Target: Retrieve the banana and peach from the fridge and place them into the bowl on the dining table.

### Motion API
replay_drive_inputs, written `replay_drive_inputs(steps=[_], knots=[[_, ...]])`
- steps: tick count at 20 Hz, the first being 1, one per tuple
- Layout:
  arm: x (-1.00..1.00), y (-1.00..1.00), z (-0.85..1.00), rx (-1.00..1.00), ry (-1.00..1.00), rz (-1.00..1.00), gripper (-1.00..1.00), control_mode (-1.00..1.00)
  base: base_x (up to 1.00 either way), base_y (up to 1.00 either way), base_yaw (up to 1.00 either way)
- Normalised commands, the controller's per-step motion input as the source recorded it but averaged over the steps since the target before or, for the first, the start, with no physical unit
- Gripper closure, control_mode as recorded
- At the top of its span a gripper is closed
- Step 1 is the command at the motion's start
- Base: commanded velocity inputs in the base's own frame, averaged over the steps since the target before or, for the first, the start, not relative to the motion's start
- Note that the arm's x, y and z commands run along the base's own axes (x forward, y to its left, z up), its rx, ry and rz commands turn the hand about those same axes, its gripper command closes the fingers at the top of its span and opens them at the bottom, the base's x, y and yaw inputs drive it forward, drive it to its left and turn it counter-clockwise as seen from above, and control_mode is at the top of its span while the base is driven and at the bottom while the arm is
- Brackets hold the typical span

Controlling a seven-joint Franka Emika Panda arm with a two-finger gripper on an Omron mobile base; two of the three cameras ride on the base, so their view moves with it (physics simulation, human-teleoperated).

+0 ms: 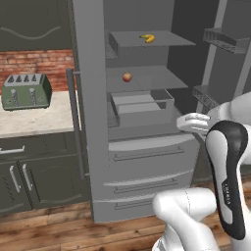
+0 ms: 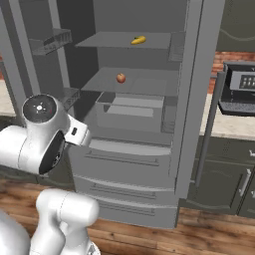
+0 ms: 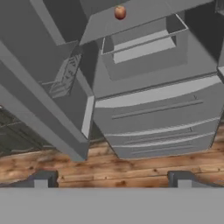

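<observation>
The grey fridge stands with both upper doors swung wide. A yellow banana lies on its top shelf. One shelf lower sits the small orange-red peach, above a pulled-out inner drawer. My gripper is open and empty, its fingertips far apart. It hangs in front of the fridge at about drawer height, well short of both fruits. The bowl and the dining table are out of view.
The open left door and right door flank the arm, with wire door bins on them. A green toaster sits on the left counter and a dark appliance on the right counter. Dark cabinets stand below, over wooden floor.
</observation>
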Motion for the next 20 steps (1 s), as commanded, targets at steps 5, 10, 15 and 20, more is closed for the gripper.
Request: replay_drive_inputs(steps=[5,10,15,20], knots=[[-0.73,-0.21,0.53,-0.16,-0.03,-0.07,-1.0,-1.0,0.0,0.0,0.0],[-0.16,-0.21,0.86,-0.01,0.0,-0.13,-1.0,-1.0,0.0,0.0,0.0],[-0.01,-0.09,0.72,0.0,0.0,-0.08,-1.0,-1.0,0.0,0.0,0.0],[-0.27,0.0,0.08,0.0,-0.06,-0.02,-1.0,-1.0,0.0,0.0,0.0]])
